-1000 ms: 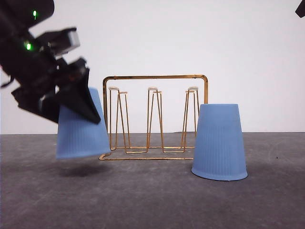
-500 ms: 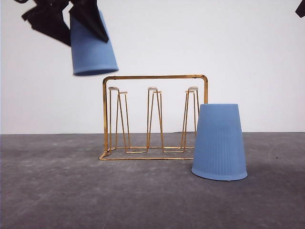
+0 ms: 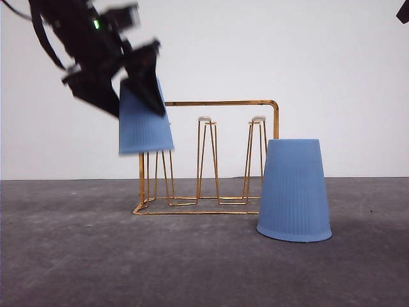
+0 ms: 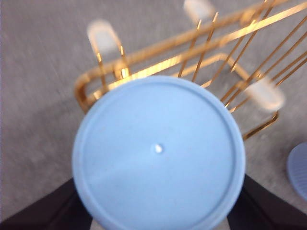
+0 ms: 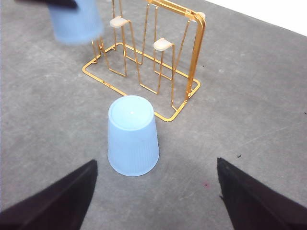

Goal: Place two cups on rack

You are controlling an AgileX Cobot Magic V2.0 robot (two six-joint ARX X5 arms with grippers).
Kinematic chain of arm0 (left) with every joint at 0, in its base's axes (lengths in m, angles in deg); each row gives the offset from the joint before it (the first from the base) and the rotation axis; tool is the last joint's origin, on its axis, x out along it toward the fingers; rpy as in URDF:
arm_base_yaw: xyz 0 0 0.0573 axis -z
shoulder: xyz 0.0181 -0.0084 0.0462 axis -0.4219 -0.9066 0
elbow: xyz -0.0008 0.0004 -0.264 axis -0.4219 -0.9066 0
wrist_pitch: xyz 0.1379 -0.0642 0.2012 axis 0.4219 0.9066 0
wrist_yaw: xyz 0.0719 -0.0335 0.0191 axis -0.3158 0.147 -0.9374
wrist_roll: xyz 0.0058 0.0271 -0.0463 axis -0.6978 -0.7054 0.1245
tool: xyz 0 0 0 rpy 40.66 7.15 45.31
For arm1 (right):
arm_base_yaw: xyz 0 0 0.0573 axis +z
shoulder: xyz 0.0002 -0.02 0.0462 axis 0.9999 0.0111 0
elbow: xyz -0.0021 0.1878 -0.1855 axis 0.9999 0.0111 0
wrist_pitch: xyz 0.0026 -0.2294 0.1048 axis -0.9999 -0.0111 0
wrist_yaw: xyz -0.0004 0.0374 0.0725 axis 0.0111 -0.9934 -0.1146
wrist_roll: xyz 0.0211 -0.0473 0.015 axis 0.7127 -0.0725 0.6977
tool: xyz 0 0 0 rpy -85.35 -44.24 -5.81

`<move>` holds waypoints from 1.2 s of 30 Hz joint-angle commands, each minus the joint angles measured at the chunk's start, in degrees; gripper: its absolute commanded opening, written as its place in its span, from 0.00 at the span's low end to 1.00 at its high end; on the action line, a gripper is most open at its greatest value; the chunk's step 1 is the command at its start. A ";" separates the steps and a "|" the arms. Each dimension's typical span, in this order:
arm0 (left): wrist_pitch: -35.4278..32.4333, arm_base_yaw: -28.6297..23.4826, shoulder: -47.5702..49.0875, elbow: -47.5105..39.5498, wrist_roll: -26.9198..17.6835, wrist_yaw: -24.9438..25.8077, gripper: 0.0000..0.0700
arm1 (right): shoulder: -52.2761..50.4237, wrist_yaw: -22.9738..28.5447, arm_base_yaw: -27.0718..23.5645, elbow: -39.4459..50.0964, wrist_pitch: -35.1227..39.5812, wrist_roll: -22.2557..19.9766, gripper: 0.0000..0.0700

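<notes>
Cups first: I see one light-blue cup (image 3: 145,125) held upside down in the air by the left gripper (image 3: 131,86), its mouth hanging over the left end of the rack (image 3: 211,157) and covering the leftmost prong. From the left wrist camera its closed bottom (image 4: 158,151) faces the lens, dark fingers (image 4: 43,211) pressed on either side, prongs blurred beyond it. So the left gripper is clamped on that cup. The second cup (image 3: 294,190) stands upside down on the grey table (image 3: 204,262), just in front of the rack's right end. Right gripper (image 5: 156,201) hovers near and above this cup, fingers spread wide apart, touching nothing. Rack's middle and right prongs stand bare.
</notes>
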 commanded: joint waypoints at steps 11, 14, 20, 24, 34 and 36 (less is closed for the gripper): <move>9.61 1.00 -2.42 4.86 1.33 0.22 0.86 | 0.13 0.00 0.26 -0.79 0.57 -0.09 0.72; 17.05 0.83 -0.49 8.31 1.32 1.78 0.73 | 0.13 0.00 0.26 -0.79 0.57 1.02 0.72; 29.60 -0.22 6.55 9.55 6.02 2.34 0.72 | 1.15 -0.84 0.29 -0.79 0.56 2.49 0.72; 30.26 -0.73 12.70 5.02 6.30 2.33 0.72 | 4.04 -3.87 1.33 -0.79 0.90 3.89 0.72; 22.52 -0.95 31.63 -17.63 14.18 2.49 0.72 | 19.35 -3.60 8.10 -0.79 11.23 6.02 0.81; 23.57 -0.92 33.50 -19.46 15.08 2.49 0.72 | 22.96 -2.62 8.98 -0.79 13.88 5.96 0.87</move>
